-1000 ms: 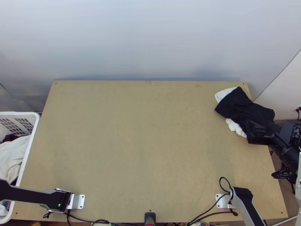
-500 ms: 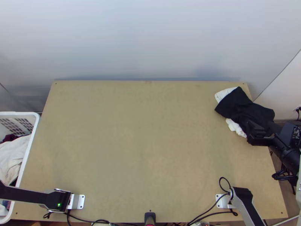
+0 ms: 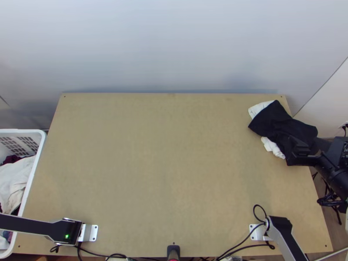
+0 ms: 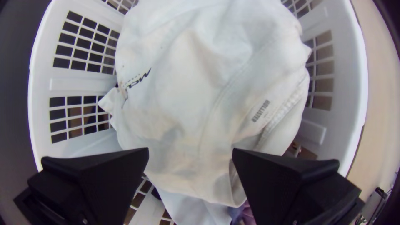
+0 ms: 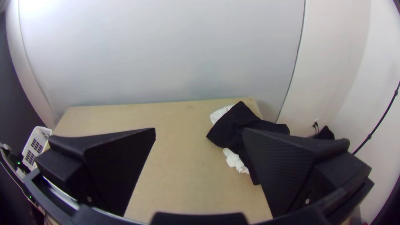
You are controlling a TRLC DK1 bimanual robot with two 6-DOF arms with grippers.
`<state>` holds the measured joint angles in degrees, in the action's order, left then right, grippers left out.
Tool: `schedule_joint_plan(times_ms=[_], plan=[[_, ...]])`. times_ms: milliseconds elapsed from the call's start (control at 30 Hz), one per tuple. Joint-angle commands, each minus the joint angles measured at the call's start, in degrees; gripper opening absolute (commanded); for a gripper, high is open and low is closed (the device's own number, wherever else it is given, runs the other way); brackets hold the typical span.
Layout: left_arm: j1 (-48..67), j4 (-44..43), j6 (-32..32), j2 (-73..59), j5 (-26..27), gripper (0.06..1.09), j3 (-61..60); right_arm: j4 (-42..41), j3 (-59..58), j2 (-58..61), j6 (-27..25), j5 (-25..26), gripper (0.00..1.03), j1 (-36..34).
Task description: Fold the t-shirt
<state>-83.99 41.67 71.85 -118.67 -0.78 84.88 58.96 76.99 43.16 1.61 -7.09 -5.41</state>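
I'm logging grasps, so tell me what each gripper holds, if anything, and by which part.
Nothing is held. The left gripper is open above the white cloth in the basket; the right gripper is open, the black cloth lying beyond it.

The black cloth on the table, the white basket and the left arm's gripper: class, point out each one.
Black cloth (image 3: 278, 122): top view, the middle of its spread part.
White basket (image 4: 41, 87): left wrist view, its rim.
Left gripper (image 4: 190, 151): left wrist view, midway between its fingertips.

One laundry basket (image 3: 38, 161), one black garment (image 3: 276, 119), one table (image 3: 165, 165)
Basket before left claw (image 4: 191, 152), garment and table before right claw (image 3: 294, 151).
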Motion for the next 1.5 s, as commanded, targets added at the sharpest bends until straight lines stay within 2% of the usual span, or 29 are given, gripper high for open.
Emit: schedule_joint_plan(times_ms=[0,67,267,300,367,467,600,667,800,867,1033,1267,1400,1467], plan=[[-0.57,-3.0,1.27,-2.97,-3.97,1.03,-1.21,-0.16,2.64,2.2,-0.73,1.82,0.99,0.4],[-0.74,-4.49,1.45,-3.41,-4.94,1.03,-1.82,-0.25,3.43,3.16,-0.9,1.91,0.99,0.4],[-0.83,-7.92,1.18,-4.64,-4.94,0.76,-2.09,-0.25,3.69,3.95,-0.55,1.73,0.98,0.93],[-0.83,-9.24,1.01,-4.81,-4.67,0.64,-2.09,-0.25,3.69,3.95,-0.55,1.73,0.98,0.93],[-0.83,-11.0,0.57,-5.17,-3.88,0.36,-2.09,-0.25,3.6,3.95,-0.64,1.82,0.98,0.93],[-0.74,-9.85,0.83,-5.87,-3.79,0.09,-2.09,-0.07,3.34,3.86,-0.64,1.82,0.97,0.93],[-0.83,-9.68,0.13,-6.31,-3.62,0.1,-1.74,0.02,3.08,3.86,-0.64,1.82,0.97,0.93],[-0.74,-6.43,-1.63,-5.69,-2.92,0.1,-0.07,0.02,2.99,3.86,-0.64,1.82,0.97,0.93],[-0.65,8.52,-9.36,-4.73,3.68,0.1,10.22,0.02,2.99,3.95,-0.64,1.73,0.97,0.93],[-0.65,18.18,-13.58,-4.64,9.39,0.1,18.04,0.02,2.9,3.95,-0.64,1.82,0.97,0.93],[-0.48,39.36,-16.92,-4.2,19.06,0.1,35.44,-0.69,1.93,3.95,-0.73,1.73,0.97,0.93],[2.33,40.07,-23.16,8.37,27.58,0.1,35.09,-2.36,0.0,4.57,-0.38,1.73,0.97,1.45],[6.82,40.16,-25.98,16.54,31.36,0.1,28.85,-2.53,-2.72,3.43,-0.64,1.82,0.97,2.16],[9.89,40.16,-26.33,21.55,31.63,0.1,24.72,-2.45,-4.13,1.93,-0.55,1.82,0.97,2.42]])
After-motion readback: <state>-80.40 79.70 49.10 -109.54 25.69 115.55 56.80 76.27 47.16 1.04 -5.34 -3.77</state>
